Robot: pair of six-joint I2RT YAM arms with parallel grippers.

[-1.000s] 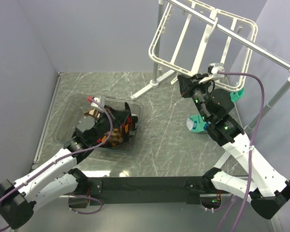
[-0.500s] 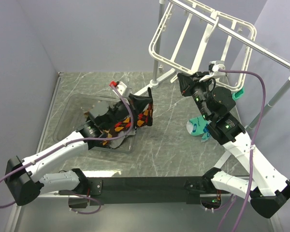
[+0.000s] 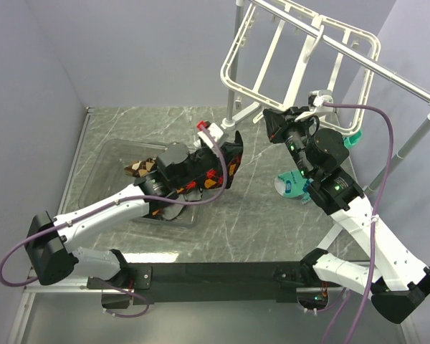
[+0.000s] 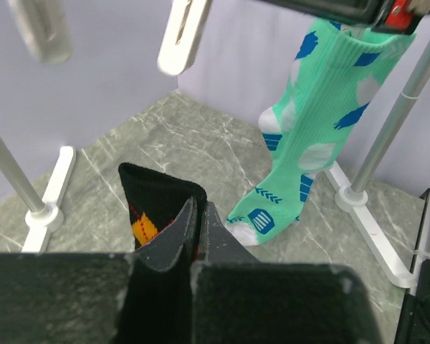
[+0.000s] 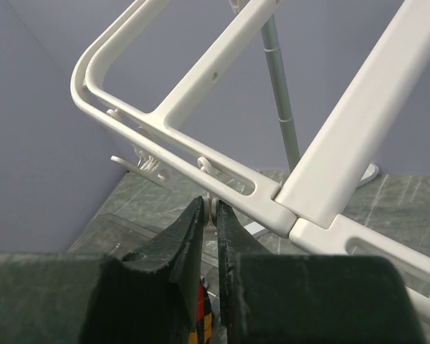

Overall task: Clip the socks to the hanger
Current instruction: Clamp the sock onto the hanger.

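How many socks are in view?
3: green sock hanging below the hanger, black sock in the left tool, brown sock in the bin; others may be hidden there.

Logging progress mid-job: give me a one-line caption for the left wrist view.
Left gripper shut on an argyle sock, with a mint-green sock hanging just ahead.

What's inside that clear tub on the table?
A brown argyle sock lies in the clear tub. The left arm reaches across the rest, so anything else inside is mostly hidden.
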